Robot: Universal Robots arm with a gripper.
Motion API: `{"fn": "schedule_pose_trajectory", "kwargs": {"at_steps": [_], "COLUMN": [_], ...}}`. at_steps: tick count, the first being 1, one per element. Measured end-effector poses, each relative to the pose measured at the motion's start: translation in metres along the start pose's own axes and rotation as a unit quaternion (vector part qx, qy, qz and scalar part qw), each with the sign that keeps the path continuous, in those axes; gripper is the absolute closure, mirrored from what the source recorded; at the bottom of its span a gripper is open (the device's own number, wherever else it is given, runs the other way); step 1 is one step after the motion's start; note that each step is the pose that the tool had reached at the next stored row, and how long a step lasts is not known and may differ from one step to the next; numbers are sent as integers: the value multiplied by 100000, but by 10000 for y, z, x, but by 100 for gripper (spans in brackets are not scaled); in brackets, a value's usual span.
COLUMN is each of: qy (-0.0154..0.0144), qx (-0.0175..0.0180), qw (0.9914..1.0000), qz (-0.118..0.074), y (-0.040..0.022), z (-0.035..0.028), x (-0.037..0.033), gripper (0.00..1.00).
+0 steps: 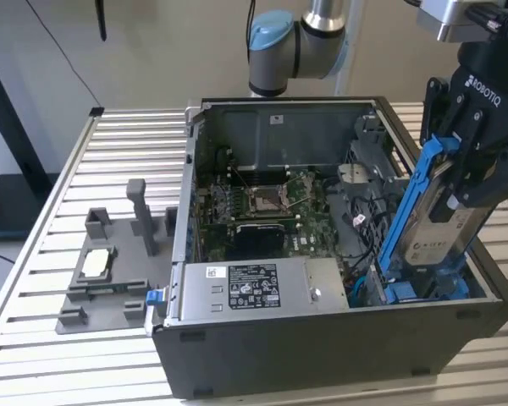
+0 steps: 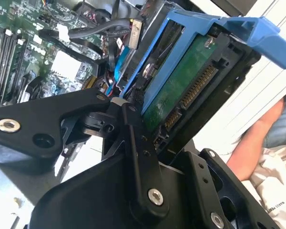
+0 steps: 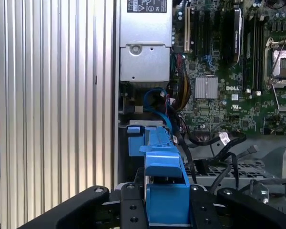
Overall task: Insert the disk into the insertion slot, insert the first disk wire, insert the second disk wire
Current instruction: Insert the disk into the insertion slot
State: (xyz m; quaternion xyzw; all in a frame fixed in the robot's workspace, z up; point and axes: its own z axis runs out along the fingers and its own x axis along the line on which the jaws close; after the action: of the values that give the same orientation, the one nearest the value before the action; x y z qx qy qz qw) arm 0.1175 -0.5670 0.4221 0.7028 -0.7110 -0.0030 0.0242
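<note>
Black jointed gripper [image 1: 467, 173], clenched across the broad faces of the disk [image 1: 444, 241], a silver-grey rectangular hard drive with a pale printed label, framed by a bright blue plastic carrier [image 1: 411, 199]. You hold it near its upper end. It hangs tilted, lower end down at the mouth of the insertion slot [image 1: 423, 292], the boxy grey sheet-metal bay with blue tabs in the corner of the dark grey case [image 1: 322, 359] on the exterior view's right. It is not yet seated, and whether the lower end touches the bay cannot be told. In the second wrist view the underside shows a bare green circuit face and a row of gold contacts [image 2: 200, 81]. Judge the disk dense, rigid, smooth-skinned and sensitive to shock: take hold on the metal body or the carrier's rails, never on the contacts, and expect the thin plastic to flex. Near the slot lie loose black cables [image 3: 214, 143], soft and pliable; further into the case sit the green board [image 1: 271, 203] and the long grey power-supply box [image 1: 254, 283]. The case stands on a ribbed aluminium table [image 1: 127, 135]
</note>
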Motion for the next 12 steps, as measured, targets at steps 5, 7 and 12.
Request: {"fn": "schedule_pose_trajectory", "kwargs": {"at_steps": [5, 7, 12], "qy": [-2, 1, 0], "qx": [2, 5, 43], "qw": [100000, 100000, 100000], "qz": [-4, -5, -39], "y": [-2, -4, -20], "z": [36, 66, 109], "x": [0, -1, -3], "gripper": [67, 67, 67]}}
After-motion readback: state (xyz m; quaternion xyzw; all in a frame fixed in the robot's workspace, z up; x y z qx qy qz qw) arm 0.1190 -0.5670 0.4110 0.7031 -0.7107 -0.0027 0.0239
